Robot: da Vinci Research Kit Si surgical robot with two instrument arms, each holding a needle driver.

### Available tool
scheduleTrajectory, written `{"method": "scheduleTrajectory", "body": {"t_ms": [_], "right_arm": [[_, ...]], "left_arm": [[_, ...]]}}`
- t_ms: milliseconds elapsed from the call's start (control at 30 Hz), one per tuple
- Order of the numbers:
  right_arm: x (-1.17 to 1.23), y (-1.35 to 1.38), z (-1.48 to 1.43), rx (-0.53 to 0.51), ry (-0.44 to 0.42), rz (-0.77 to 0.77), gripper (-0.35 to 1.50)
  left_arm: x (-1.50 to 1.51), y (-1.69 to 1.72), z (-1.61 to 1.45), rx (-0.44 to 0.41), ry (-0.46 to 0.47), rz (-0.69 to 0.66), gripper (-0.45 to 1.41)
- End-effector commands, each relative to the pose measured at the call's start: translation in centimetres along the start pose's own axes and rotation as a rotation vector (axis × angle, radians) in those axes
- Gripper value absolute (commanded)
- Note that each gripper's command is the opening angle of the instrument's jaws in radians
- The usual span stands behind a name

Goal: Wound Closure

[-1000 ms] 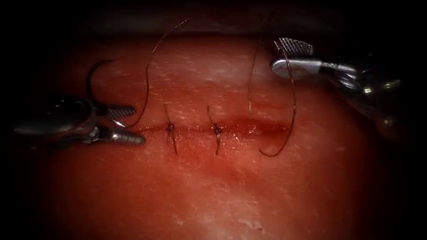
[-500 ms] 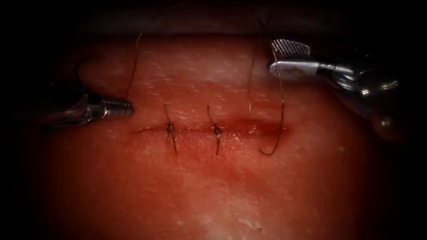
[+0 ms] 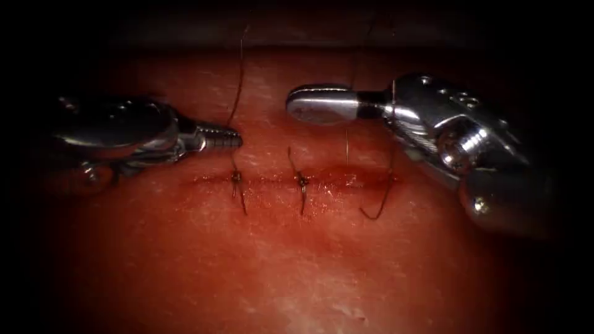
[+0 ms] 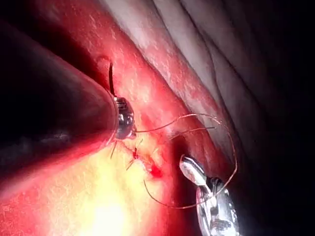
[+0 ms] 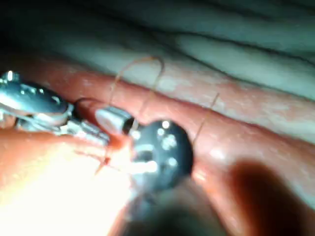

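Left tool (image 3: 232,137) closed on thread (image 3: 238,74); right tool (image 3: 322,105) apparently closed, empty; needle partly seen beside left tool.

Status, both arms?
Left end effector shut on thread. Right end effector over cut, thread across it. Needle probably beside left tip, out of tissue.

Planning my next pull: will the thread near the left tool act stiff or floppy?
Likely springy, not limp: the thread, held in the shut left tool, rises nearly straight. By the right tool it keeps open curves, so it may recoil.
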Motion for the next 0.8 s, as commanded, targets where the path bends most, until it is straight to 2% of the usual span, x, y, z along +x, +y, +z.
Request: {"method": "scheduleTrajectory", "body": {"t_ms": [33,167,300,500,800], "right_arm": [[0.02,0.04,0.07,-0.011,0.013,-0.014,-0.35],[0.03,0.11,0.08,-0.039,0.027,-0.053,-0.35],[0.04,0.15,0.10,-0.035,0.047,-0.095,-0.35],[0.11,0.11,0.11,-0.020,0.095,-0.126,-0.35],[0.21,0.08,0.12,-0.027,0.159,-0.125,-0.35]], "left_arm": [[0.01,0.01,0.09,0.002,-0.007,0.013,-0.35],[-0.03,0.17,0.07,-0.007,-0.011,0.052,-0.35],[-0.10,0.53,0.04,-0.032,-0.035,0.094,-0.35],[-0.04,0.94,-0.04,-0.039,-0.087,0.128,-0.35],[-0.07,1.04,-0.03,-0.047,-0.116,0.135,-0.35]]}}
